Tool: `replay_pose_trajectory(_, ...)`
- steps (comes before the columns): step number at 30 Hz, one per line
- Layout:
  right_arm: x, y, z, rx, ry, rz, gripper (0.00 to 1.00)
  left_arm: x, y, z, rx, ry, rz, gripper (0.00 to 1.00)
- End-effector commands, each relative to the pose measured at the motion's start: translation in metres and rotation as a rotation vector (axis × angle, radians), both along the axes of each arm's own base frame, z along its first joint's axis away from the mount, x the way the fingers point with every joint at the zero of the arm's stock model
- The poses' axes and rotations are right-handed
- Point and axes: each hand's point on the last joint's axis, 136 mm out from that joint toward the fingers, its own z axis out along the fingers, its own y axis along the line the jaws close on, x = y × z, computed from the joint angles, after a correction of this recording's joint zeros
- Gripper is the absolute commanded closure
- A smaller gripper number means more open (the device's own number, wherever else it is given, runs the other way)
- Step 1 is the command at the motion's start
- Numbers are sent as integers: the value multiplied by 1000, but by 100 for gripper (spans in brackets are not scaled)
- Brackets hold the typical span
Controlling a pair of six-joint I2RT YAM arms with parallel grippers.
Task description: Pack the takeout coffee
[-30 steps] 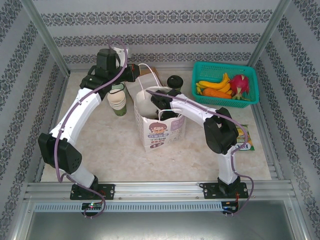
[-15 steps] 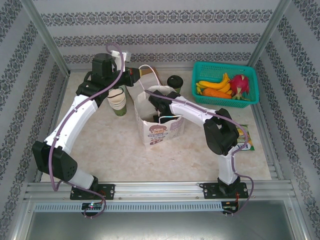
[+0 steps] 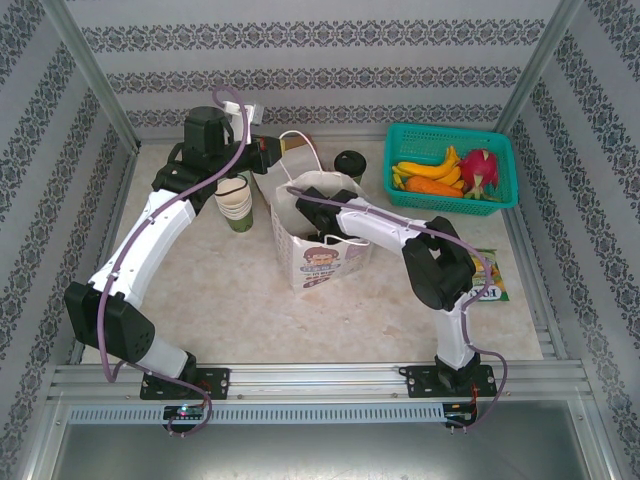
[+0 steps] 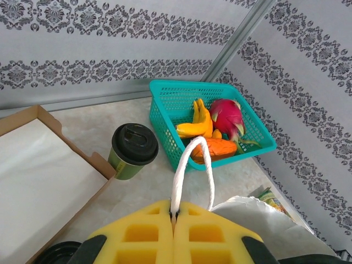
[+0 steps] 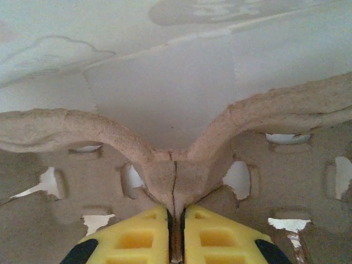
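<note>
Showing both pairs of my fingers at work on one white paper bag. My left fingers are pressed together on the bag's white rope handle, whose loop rises just beyond their tips. My right fingers are down inside the bag, clamped on the thin centre ridge of a brown pulp carrier; the bag's white wall stands just beyond them.

Lettering: the bag's front carries a cartoon print with a line of characters too small to read. A printed packet on the counter is likewise illegible.

Count: one takeout coffee, black-lidded, standing on the counter beyond and left of my left fingers, outside the bag; one teal basket beyond them to the right, holding one bunch of bananas, one dragon fruit and one orange fruit; one stack of lidless cups, number not countable.
</note>
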Motion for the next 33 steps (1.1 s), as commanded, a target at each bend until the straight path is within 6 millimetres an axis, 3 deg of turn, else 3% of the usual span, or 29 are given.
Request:
replay_pose_trajectory(1,-7,-11,-21,-76,21,-9,82,-5,-2,19,-3,-56,-32,100)
replay_pose_trajectory(6,-6,-7,-21,-62,28,12,75,-4,-3,17,3,-56,-36,100)
replay_pose_trajectory(12,-1,5,10,22,-32,32,63,-5,-3,16,17,-56,-49,100)
replay_pose_trajectory(19,-9,11,35,73,-23,63,50,-6,-4,17,27,-62,-59,100)
replay_pose_trajectory(21,-8,7,39,62,-41,64,54,-6,-3,15,31,-59,-57,100)
replay_pose_trajectory(25,-7,-2,26,22,-44,77,89,-6,-4,14,35,-56,-60,100)
replay_pose_trajectory(27,-11,-2,16,20,-14,83,100,-6,-3,14,37,-56,-60,100)
replay_pose_trajectory(33,-19,-2,-9,11,45,80,100,-7,-4,14,37,-53,-67,100)
